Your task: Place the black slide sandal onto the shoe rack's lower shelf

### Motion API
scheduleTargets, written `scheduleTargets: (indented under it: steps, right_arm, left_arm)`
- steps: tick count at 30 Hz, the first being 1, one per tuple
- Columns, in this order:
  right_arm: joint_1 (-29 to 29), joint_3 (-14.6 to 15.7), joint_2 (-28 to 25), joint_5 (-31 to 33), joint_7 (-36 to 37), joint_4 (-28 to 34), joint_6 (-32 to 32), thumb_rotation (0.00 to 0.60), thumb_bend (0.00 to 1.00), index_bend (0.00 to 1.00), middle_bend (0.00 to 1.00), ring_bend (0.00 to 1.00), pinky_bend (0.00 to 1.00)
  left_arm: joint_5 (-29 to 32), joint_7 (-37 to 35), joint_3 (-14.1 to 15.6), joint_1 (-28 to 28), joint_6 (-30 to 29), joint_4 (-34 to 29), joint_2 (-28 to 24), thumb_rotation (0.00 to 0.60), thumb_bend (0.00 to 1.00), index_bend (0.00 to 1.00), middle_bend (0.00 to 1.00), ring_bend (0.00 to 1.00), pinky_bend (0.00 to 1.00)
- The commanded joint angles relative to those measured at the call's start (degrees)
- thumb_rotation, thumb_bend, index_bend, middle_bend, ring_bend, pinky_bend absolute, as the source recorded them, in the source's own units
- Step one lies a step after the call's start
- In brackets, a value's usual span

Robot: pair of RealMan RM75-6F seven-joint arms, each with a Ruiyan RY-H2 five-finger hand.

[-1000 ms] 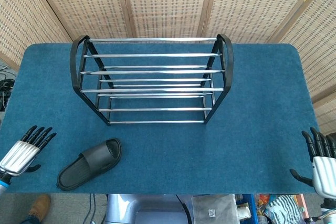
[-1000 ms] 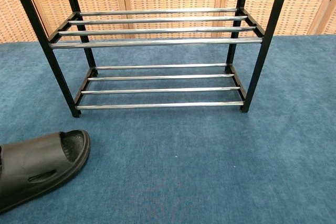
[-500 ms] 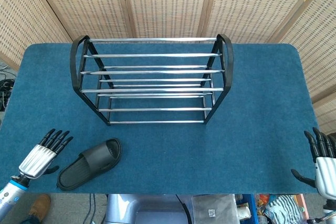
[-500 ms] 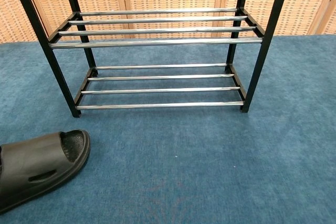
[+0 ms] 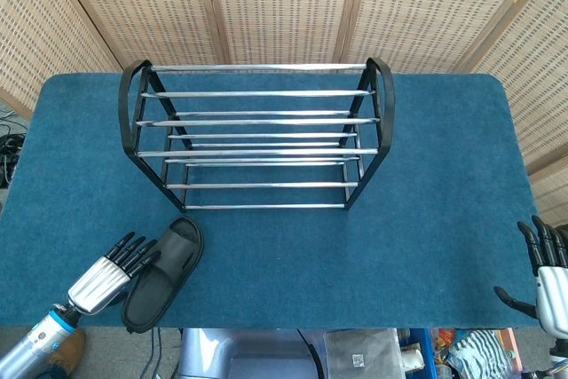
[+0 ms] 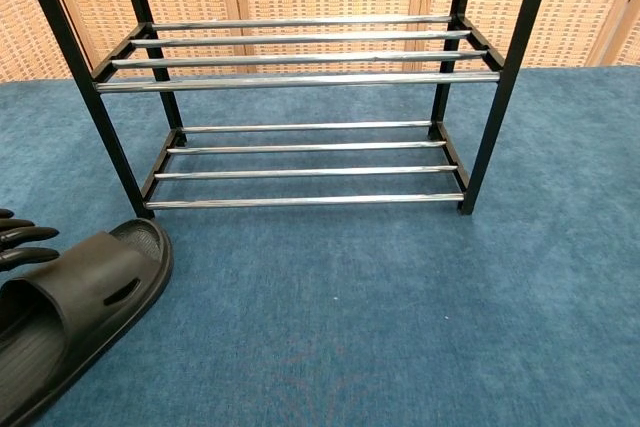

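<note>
The black slide sandal lies on the blue table near the front left, toe toward the shoe rack; the chest view shows the sandal at bottom left. My left hand presses against the sandal's left side with fingers spread, holding nothing; its fingertips show at the chest view's left edge. The rack's lower shelf of chrome bars holds nothing. My right hand hovers open at the table's front right corner.
The rack stands at the table's middle back, with black end frames and chrome bars on the upper shelf. Wicker screens close off the back. The table's front edge runs just below the sandal.
My left hand has moved right and reached the sandal, pushing it so its heel swung round and its toe now points more toward the rack. The right hand has stayed still.
</note>
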State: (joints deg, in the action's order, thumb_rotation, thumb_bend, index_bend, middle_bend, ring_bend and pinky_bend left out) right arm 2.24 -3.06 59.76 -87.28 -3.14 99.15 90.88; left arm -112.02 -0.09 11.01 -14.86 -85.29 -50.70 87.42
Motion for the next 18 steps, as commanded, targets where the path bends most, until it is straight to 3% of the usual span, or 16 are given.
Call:
scheduleTargets:
  steps: [1,11,18]
  right_arm:
    - [0.01,-0.02,-0.05,0.04,0.08,0.02,0.01,0.6,0.0,0.0,0.0,0.0,0.0]
    - [0.05,-0.2,-0.34,0.47,0.67,-0.01,-0.01,0.6,0.0,0.0,0.0,0.0,0.0]
    - [0.21,-0.34,-0.78,0.75,1.51,0.06,0.17,0.6,0.0,0.0,0.0,0.0,0.0]
  left_arm:
    - [-1.11,2.37,0.3,-1.37,0.68,-2.51,-0.05,0.6,0.07,0.0,0.0,0.0,0.0]
    - [-6.36,13.53,2.41,-7.58,9.05,-13.33,-2.62,0.6,0.07,0.0,0.0,0.0,0.0]
    - [-9.18,21.47,3.15,-16.25,21.44,-26.92,-10.93,0.6,0.07,0.0,0.0,0.0,0.0]
